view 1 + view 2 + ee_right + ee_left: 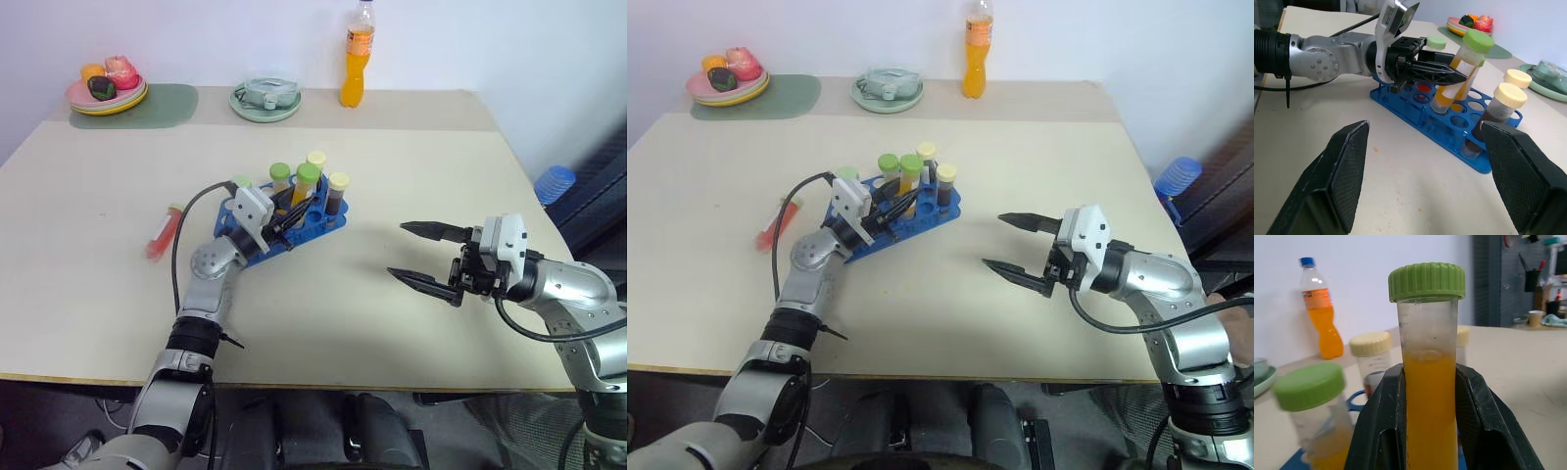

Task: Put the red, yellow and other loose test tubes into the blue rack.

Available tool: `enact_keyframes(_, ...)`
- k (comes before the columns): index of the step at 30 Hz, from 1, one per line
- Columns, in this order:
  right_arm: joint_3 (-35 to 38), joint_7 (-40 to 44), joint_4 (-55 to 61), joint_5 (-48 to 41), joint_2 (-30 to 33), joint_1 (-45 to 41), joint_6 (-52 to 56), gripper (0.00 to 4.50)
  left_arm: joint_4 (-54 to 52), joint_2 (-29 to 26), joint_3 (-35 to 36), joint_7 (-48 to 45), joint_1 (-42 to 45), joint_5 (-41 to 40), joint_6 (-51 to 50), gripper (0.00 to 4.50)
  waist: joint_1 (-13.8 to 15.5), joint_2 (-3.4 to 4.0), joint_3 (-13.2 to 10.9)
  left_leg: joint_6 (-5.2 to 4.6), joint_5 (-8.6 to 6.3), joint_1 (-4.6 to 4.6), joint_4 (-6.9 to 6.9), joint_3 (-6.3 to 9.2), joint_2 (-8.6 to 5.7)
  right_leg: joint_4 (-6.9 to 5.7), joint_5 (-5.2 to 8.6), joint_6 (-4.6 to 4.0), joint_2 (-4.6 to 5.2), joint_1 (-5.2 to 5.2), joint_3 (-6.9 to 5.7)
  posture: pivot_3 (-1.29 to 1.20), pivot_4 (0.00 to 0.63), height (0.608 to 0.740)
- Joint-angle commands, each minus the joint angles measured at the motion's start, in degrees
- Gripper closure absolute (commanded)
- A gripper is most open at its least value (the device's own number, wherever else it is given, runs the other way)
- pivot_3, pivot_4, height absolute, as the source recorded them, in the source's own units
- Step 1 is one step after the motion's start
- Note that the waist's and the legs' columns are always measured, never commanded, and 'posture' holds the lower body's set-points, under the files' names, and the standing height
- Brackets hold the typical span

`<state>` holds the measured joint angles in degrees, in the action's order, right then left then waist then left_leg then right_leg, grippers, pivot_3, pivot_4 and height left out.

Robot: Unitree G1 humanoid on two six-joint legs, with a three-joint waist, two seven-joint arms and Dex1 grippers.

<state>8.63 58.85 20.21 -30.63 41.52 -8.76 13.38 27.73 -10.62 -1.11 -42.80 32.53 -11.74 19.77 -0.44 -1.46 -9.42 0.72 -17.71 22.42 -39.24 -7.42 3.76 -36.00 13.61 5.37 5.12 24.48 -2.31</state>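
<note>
The blue rack [294, 220] sits near the middle of the bench [411, 137], already carrying several capped tubes: two with pale yellow caps [1512, 94] stand upright at the end nearer the right arm, one of them holding a dark liquid, and at least one more green-capped tube [280, 173] rises behind. The left gripper [1442, 73] is clamped on a green-capped tube of orange-yellow liquid [1430, 382], its two black fingers [1378, 431] pressed to either side of the glass just below the liquid line. That tube leans a little, with its lower end down at the rack's holes; whether it is fully seated cannot be told. The right gripper [423, 257] hangs over bare bench to the rack's right, well apart from it, its fingers spread wide and holding nothing. One loose tube remains: the red tube [163, 233] lies flat on the bench to the left of the rack, near the left arm, untouched. Judged from this layout, the task is well past its midpoint: the yellow tube is at the point of insertion and needs only settling and release, after which the red tube must be picked up and placed in one of the open holes [1475, 105]. No other loose tubes are apparent on the bench.
</note>
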Motion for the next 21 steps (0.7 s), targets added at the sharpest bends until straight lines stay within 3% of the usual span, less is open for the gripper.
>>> enact_keyframes(1,2.0,-0.4,2.7,-1.1,0.7,0.4,-0.3,0.78,0.6,0.1,-0.7,-1.8,0.9,-0.1,1.4,3.74,0.0,0.00,0.0,0.00,0.00,0.00,0.00,0.01,0.00,0.00,0.00,0.00,0.00,0.00,0.00,0.00,0.150,0.740)
enact_keyframes(13,2.4,-1.3,4.1,-1.2,0.4,1.6,-0.1,0.78,0.6,0.7,-0.2,-6.7,-0.2,-4.1,-3.0,3.74,0.0,0.00,0.0,-0.04,-0.02,0.01,0.00,0.01,0.00,0.02,0.00,0.00,0.00,0.00,0.00,0.00,0.150,0.740)
enact_keyframes(19,2.0,-1.4,3.6,-1.0,0.2,1.3,-0.3,0.78,-2.5,0.4,0.2,-6.5,-1.8,-4.0,0.9,0.88,0.0,0.00,0.0,-0.05,-0.03,0.01,0.00,0.01,0.00,0.04,0.00,0.00,0.00,-0.01,0.00,0.00,0.150,0.740)
enact_keyframes(21,1.9,-1.4,3.4,-0.9,0.1,1.2,-0.4,0.78,-4.6,0.3,0.4,-8.0,-2.7,-5.7,0.8,0.88,-0.1,-0.01,0.0,-0.06,-0.03,0.01,0.00,0.02,0.01,0.03,0.00,0.00,0.00,-0.01,0.00,0.00,0.150,0.740)
